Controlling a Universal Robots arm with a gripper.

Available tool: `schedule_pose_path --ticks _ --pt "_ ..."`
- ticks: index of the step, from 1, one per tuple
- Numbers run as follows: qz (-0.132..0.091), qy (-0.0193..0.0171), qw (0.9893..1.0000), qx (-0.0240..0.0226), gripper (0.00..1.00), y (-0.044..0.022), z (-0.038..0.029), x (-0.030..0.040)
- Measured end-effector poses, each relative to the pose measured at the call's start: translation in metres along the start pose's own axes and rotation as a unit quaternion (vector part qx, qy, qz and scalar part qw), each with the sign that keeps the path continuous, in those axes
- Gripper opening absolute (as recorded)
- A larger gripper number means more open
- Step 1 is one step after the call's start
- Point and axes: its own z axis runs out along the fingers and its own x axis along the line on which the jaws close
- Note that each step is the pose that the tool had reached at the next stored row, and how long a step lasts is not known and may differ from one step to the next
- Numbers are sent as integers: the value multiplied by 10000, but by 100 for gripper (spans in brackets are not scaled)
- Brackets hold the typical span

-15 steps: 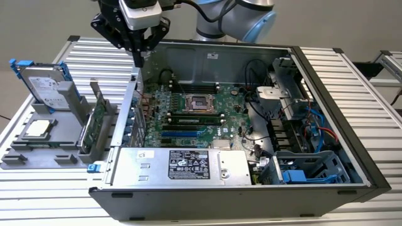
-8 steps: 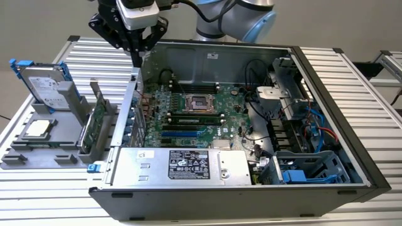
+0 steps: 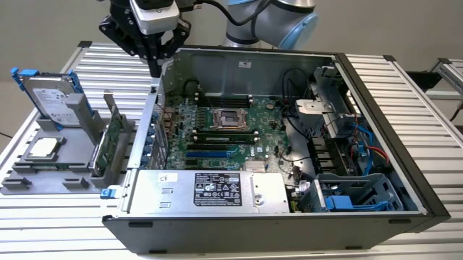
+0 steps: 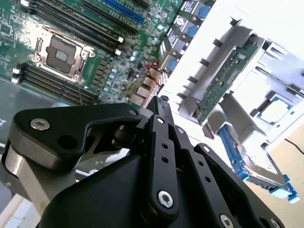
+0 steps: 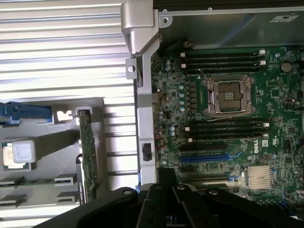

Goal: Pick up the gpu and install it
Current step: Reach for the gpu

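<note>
Over the case rim (image 3: pixel 155 97) hangs the hand (image 3: pixel 154 70) (gpu (image 3: pixel 108 143) stands apart).

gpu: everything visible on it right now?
The gpu is a flat green circuit card standing on its long edge in a slot of the grey holder, beside the open computer case, at the exterior view's left. A silvery bracket caps one end. Only the holder touches it; the tool hangs apart, over the case's wall.
</note>
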Motion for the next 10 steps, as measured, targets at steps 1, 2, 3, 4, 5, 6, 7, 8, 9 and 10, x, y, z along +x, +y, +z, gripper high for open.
schedule_pose_path --ticks 1,2,3,4,5,6,7,8,9,10 --pt "0 0 10000 0 0 -3 -1 7" --pt "0 0 10000 0 0 -5 -1 14" --pt "0 0 10000 0 0 -6 -1 21" --pt "0 0 10000 0 0 -8 -1 28" --pt "0 0 10000 0 0 -10 -1 35" --pt "0 0 10000 0 0 -11 -2 45" --pt "0 0 10000 0 0 -13 -2 55" --pt "0 -1 10000 0 0 -14 -2 65" --pt "0 -1 10000 0 0 -16 -2 75" --pt "0 -1 10000 0 0 -18 -3 86"
